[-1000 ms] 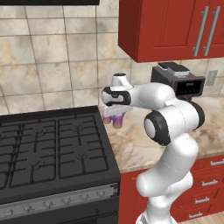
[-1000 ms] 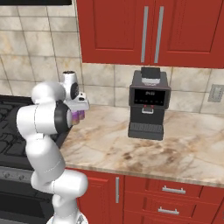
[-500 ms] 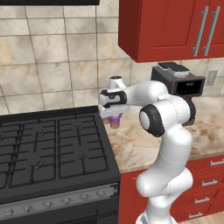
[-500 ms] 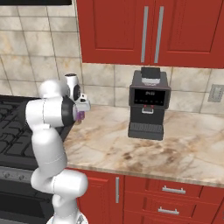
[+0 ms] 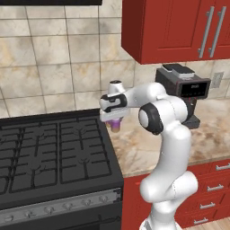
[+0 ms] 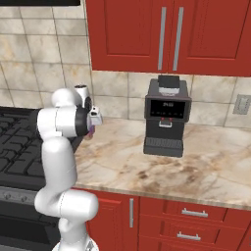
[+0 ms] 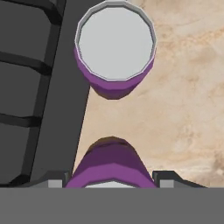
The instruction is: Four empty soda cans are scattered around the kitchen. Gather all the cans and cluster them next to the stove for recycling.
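The stove (image 5: 49,152) takes up the lower left of the left base view, a wide black range with dark iron grates and a grey knob strip along its front edge. In the right base view its grates show at the left edge, behind the arm. To its right the beige marbled countertop (image 6: 196,157) runs across the middle of the right base view, above red drawers with silver handles. Red upper cabinets (image 6: 166,34) hang across the top of that view, over tan tiled wall. A dark boxy appliance with a display (image 6: 166,117) stands on the countertop in the centre of the right base view, well apart from the stove.

The white arm bends from the lower right of the left base view up and over to the middle, where the gripper (image 5: 116,123) points down just past the stove's right edge. It is clamped on a purple soda can (image 7: 111,168), seen at the bottom centre of the hand view between the two finger tips; a sliver of purple shows under the hand in the left base view too. A second purple can (image 7: 114,46) with a silvery top stands upright on the countertop, upper centre of the hand view, right beside the stove's dark edge.
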Robot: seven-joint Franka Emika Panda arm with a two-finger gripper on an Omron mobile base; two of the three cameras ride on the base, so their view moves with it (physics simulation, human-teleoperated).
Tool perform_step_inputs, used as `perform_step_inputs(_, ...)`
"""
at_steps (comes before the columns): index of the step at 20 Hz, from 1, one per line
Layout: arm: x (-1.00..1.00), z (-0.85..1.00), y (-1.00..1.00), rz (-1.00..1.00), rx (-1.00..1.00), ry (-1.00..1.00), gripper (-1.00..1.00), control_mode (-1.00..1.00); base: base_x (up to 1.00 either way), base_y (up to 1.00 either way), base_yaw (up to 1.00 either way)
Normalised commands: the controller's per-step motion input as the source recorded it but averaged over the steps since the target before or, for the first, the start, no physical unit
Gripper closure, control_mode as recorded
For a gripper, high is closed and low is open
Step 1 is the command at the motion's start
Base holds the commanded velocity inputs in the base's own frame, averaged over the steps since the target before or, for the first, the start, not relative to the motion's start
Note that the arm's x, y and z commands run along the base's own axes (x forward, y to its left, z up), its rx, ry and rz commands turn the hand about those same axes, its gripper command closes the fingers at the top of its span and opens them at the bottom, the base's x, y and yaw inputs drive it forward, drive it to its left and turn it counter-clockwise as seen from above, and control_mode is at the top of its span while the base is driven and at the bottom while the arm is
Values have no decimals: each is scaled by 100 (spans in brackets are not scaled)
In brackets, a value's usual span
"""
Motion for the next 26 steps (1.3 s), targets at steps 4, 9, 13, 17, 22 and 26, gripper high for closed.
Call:
perform_step_inputs(4,26,-26,6,-3,-2,0,100,-100,0,0,0)
perform_step_inputs(9,23,-26,5,-4,-2,0,100,-100,0,0,0)
perform_step_inputs(13,17,-19,10,-3,0,0,100,-100,0,0,0)
perform_step_inputs(17,15,-18,10,-2,0,0,100,-100,0,0,0)
perform_step_inputs(22,13,-19,10,-2,0,0,-100,-100,0,0,0)
perform_step_inputs(26,9,-17,7,-1,0,0,-100,-100,0,0,0)
